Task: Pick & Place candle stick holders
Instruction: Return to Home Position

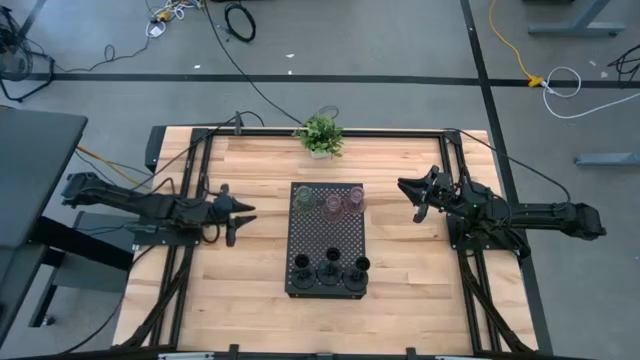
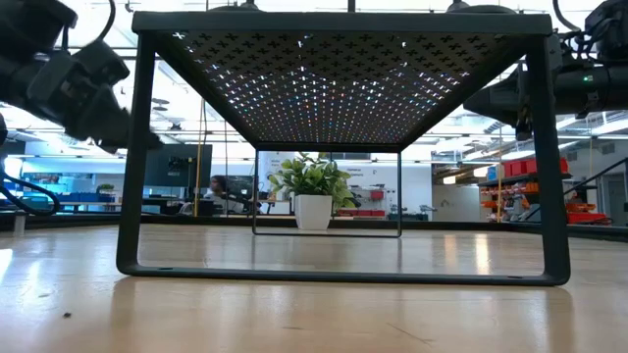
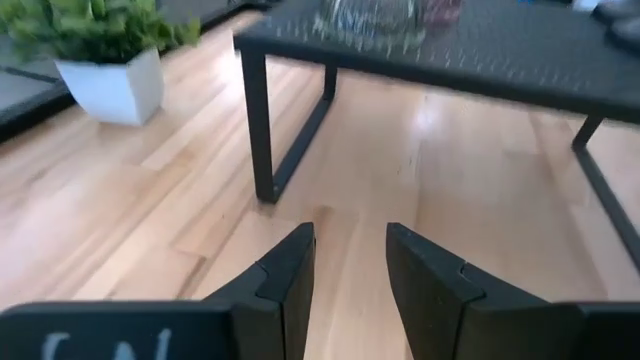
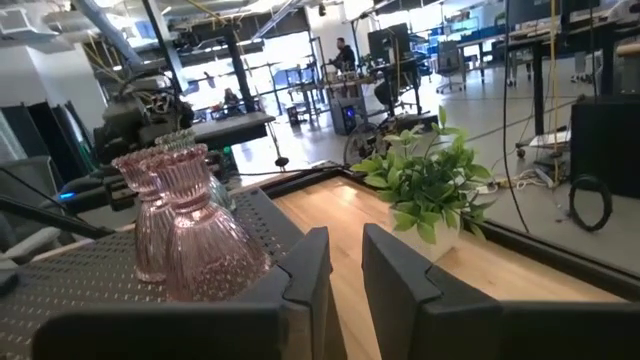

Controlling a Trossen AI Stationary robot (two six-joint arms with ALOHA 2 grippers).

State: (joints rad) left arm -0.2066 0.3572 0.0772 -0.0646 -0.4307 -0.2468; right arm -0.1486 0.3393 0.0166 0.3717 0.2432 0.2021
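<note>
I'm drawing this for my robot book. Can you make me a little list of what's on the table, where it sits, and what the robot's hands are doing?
table: light wood
shelf: black, full of holes, in the middle of the table
glass cups: three in a row at the shelf's far end, one green and two pink
black holders: three in a row at the shelf's near end
plant: white pot, at the table's far edge, beyond the shelf
left hand: left of the shelf, open, holding nothing
right hand: right of the shelf, nearly closed, holding nothing
</note>
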